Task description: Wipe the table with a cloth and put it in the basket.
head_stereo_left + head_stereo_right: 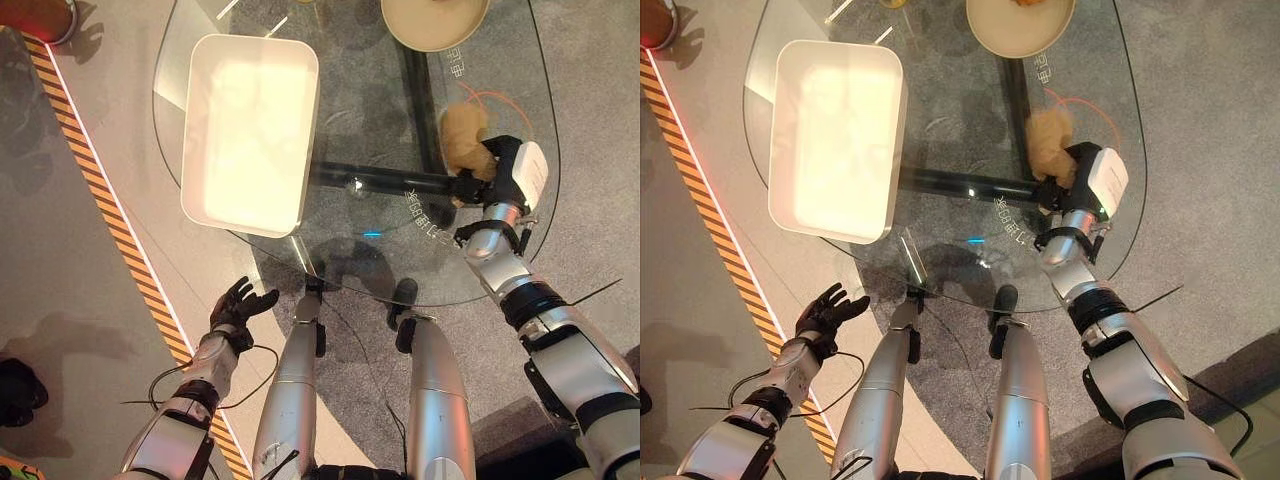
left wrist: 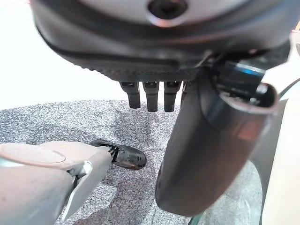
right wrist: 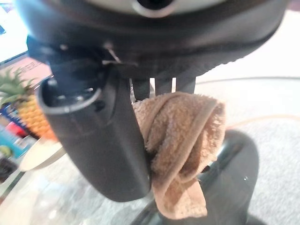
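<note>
R hand (image 1: 500,168) is gripping the tan cloth (image 1: 464,135), fingers and thumb curled round the bunched fabric. R wrist view confirms: cloth (image 3: 183,150) is wadded between thumb and fingers w/ a tail hanging down toward the glass. Cloth is sitting on the glass table (image 1: 360,250) at approx 3 o'clock from table centre, near the R edge. Judging by the low wrist and the wad pressed to the glass, the hand is working the wiping step, not carrying yet.

White basket (image 1: 250,130) is lying at approx 9 o'clock on the table, well apart from the cloth, overhanging the L edge; probably parked there so the wiped side stays free. Round plate (image 1: 432,22) is at approx 12 o'clock, beyond the cloth.

L hand (image 1: 238,303) is hanging idle off the table at approx 7 o'clock, fingers spread wide and relaxed, holding nothing.
</note>
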Motion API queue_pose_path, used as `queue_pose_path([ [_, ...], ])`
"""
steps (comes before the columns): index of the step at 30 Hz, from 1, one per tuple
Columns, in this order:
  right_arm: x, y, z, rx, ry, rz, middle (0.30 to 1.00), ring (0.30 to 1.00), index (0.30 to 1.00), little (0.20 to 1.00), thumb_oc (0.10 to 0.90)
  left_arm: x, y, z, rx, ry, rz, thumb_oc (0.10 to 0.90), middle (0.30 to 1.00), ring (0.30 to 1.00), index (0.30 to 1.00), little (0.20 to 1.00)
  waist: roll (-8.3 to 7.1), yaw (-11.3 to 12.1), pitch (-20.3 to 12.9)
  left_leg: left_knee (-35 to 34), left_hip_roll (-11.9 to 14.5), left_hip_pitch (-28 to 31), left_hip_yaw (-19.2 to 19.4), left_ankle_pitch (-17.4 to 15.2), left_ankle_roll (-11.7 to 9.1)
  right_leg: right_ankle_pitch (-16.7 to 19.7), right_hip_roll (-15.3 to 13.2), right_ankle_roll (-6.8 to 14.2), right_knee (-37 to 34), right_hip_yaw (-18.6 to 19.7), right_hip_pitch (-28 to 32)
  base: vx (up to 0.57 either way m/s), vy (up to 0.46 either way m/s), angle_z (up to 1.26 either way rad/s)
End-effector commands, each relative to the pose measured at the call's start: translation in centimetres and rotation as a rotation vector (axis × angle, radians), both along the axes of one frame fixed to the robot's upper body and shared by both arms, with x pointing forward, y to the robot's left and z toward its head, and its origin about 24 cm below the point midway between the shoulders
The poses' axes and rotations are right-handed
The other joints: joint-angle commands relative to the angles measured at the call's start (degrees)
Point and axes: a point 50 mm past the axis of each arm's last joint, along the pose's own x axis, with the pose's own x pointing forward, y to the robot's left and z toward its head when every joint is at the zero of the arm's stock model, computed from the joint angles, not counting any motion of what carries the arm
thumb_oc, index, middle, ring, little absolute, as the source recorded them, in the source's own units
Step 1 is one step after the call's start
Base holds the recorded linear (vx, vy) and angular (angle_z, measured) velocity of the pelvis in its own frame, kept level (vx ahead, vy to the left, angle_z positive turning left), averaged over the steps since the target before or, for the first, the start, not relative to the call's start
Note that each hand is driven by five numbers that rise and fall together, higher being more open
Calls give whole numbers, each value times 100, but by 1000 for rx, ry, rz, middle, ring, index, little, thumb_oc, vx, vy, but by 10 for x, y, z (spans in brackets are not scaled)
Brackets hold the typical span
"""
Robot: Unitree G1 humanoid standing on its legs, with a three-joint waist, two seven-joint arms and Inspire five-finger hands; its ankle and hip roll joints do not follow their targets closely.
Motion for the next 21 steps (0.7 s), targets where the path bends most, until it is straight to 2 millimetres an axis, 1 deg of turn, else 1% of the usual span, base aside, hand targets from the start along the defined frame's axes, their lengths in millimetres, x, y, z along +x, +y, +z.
queue_pose_path([
  [1, 3, 28, 70, -126, -235, 126, 300, 300, 300, 200, 100, -7, 7, -4, 0, 2, 59, 800, 900, 900, 900, 900, -13, 59, -149, 580, -417, 187, 536, -877, 403, 694, 399, 178, -1090, 223, 118, 0, 0, 0],
  [2, 3, 28, 70, -130, -233, 130, 300, 300, 300, 200, 100, -7, 7, -5, -1, 1, 59, 800, 900, 900, 900, 900, -12, 58, -149, 581, -420, 186, 535, -877, 403, 693, 400, 178, -1089, 223, 118, 0, 0, 0],
  [8, 4, 53, 65, -209, -190, 224, 300, 300, 300, 200, 100, -6, -3, -6, -7, -1, 44, 800, 900, 900, 900, 900, 18, 86, -149, 529, -436, 225, 565, -861, 394, 663, 380, 161, -1112, 187, 153, 0, 0, 0],
  [11, 4, 59, 63, -240, -173, 253, 300, 300, 300, 200, 100, -6, -3, -7, -6, 0, 40, 800, 900, 900, 900, 900, 24, 95, -149, 528, -438, 234, 567, -854, 388, 664, 362, 161, -1116, 172, 166, 0, 0, 0],
  [12, 3, 65, 61, -260, -162, 278, 300, 300, 300, 200, 100, -6, -5, -7, -8, 0, 36, 800, 900, 900, 900, 900, 34, 98, -149, 526, -445, 238, 573, -849, 383, 660, 352, 158, -1118, 166, 168, 0, 0, 0],
  [15, 2, 74, 59, -300, -138, 325, 300, 300, 300, 200, 100, -6, -6, -7, -12, 0, 36, 800, 900, 900, 900, 900, 49, 86, -149, 517, -448, 254, 596, -835, 372, 652, 339, 154, -1111, 166, 170, 3, 8, -1],
  [18, 0, 80, 56, -324, -121, 355, 300, 300, 300, 200, 100, -7, -8, -9, -14, 2, 35, 800, 900, 900, 900, 900, 63, 79, -149, 510, -457, 259, 600, -824, 365, 648, 335, 151, -1107, 168, 166, 3, 7, -1],
  [21, -2, 89, 49, -353, -98, 397, 300, 300, 300, 200, 100, -7, -10, -9, -15, 3, 30, 800, 900, 900, 900, 900, 75, 79, -149, 491, -459, 280, 615, -809, 354, 645, 319, 152, -1111, 160, 181, 0, 0, 0],
])
